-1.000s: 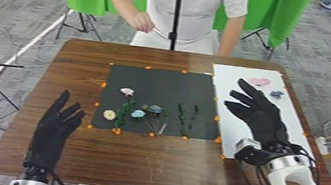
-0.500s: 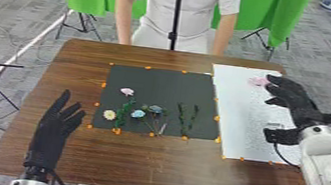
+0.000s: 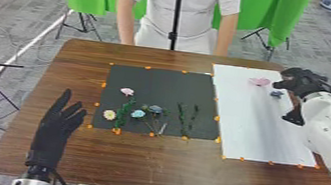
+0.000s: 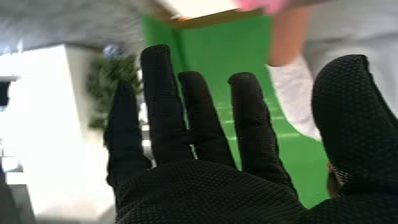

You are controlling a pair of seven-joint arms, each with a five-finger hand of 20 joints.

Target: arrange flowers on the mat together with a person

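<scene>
Right robot hand in a black fabric glove, wide open, fingers straight and thumb spread well away from them, with nothing in its grasp. It is over the right edge of a long white mat, toward the mat's far end. Just to the hand's left is a bright pink flower. Beside the hand, a little nearer the robot than the pink one, is a small dark blue-grey flower; whether the glove touches it, I cannot tell.

Farther to the hand's left, and nearer the robot, a black mat lies on a brown wooden table. On it, well apart from the hand, are a pale pink flower, a cream-yellow flower, a light blue flower, a grey-blue flower and slim green leafy stems.

Left robot hand, also black-gloved, is to the left of the black mat, open, its fingers straight and pointing away from the robot, holding nothing.
</scene>
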